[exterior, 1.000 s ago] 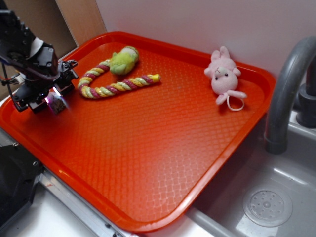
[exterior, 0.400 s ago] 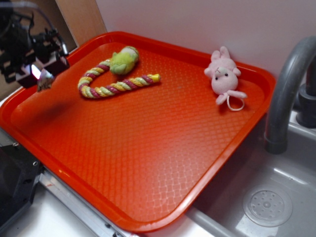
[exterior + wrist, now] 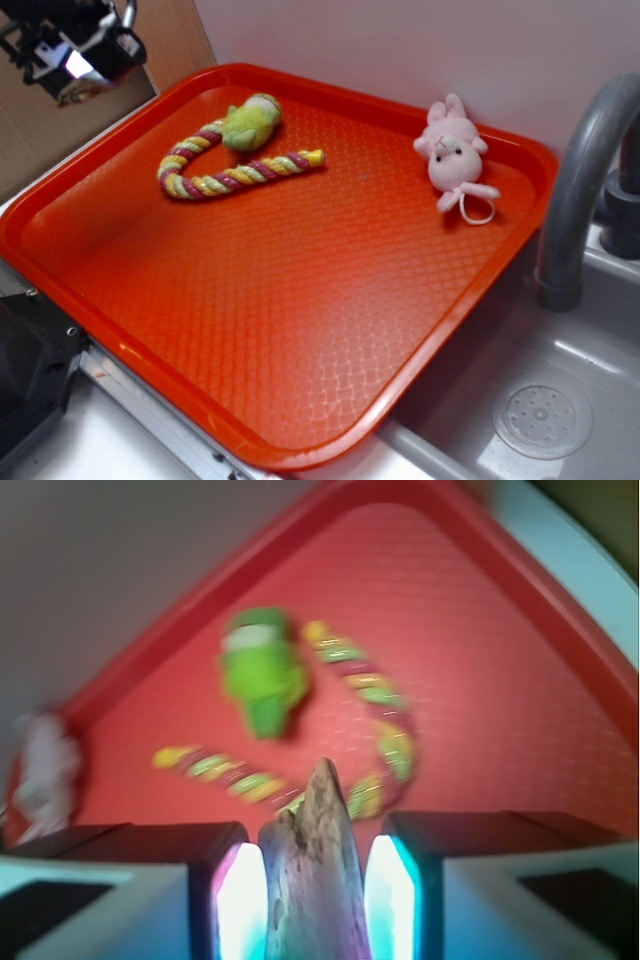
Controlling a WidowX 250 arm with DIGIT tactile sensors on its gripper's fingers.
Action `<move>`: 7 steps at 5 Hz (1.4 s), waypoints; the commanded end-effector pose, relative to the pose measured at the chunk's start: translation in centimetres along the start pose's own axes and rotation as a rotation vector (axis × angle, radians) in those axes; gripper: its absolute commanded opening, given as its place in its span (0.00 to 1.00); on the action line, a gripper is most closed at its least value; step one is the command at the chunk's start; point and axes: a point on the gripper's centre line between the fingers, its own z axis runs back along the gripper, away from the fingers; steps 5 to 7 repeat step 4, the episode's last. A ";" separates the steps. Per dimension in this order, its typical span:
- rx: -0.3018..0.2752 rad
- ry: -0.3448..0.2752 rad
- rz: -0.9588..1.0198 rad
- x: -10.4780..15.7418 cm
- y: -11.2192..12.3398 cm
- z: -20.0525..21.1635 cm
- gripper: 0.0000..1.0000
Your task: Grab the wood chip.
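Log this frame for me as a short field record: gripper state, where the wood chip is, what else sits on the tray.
gripper: shut on the wood chip, raised above the tray's far left corner
wood chip: clamped between both fingers, tip pointing out past them
tray: red, beside a sink
rope toy: on tray, bent in a V
green plush: at the rope's end
pink bunny: near tray's far right edge

Orange tray with 3 toys.
A rope toy and green plush lie touching near the far left corner; a pink bunny sits by the far right edge.
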 end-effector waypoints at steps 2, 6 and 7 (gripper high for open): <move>-0.098 -0.077 -0.201 -1.4 -6.7 7.9 0.00; -0.065 -0.048 -0.227 -1.5 -8.0 8.3 0.00; -0.065 -0.048 -0.227 -1.5 -8.0 8.3 0.00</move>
